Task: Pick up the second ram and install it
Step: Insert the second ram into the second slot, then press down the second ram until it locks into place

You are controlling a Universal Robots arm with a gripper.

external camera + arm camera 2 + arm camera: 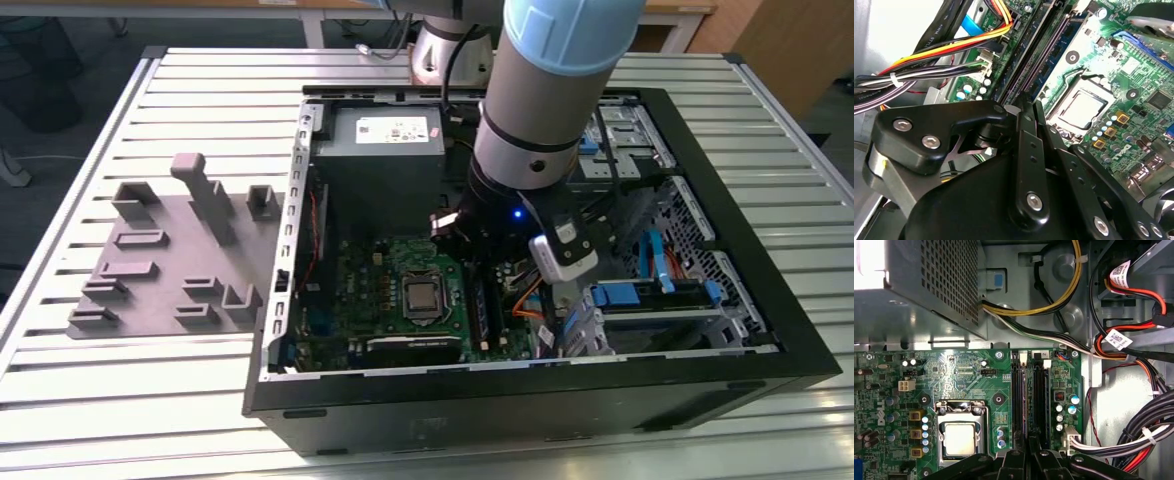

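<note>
The second ram (1027,395) stands on edge along the black memory slots, beside the processor socket (960,438). In the second wrist view the second ram (1052,50) is a dark strip with chips that runs away from the fingertips. My gripper (1029,452) is low inside the computer case, its two black fingers drawn close on either side of the stick's near part. The second wrist view has the gripper (1028,107) right over that slot. I cannot tell how deep the stick sits. In the exterior view the arm (547,100) reaches down into the case and hides the far end of the slots.
The open black case (747,330) lies on a slatted metal table. The power supply (380,150) and bundles of coloured cables (1134,440) crowd the slots. Grey fixture blocks (160,270) stand at the exterior view's left of the case.
</note>
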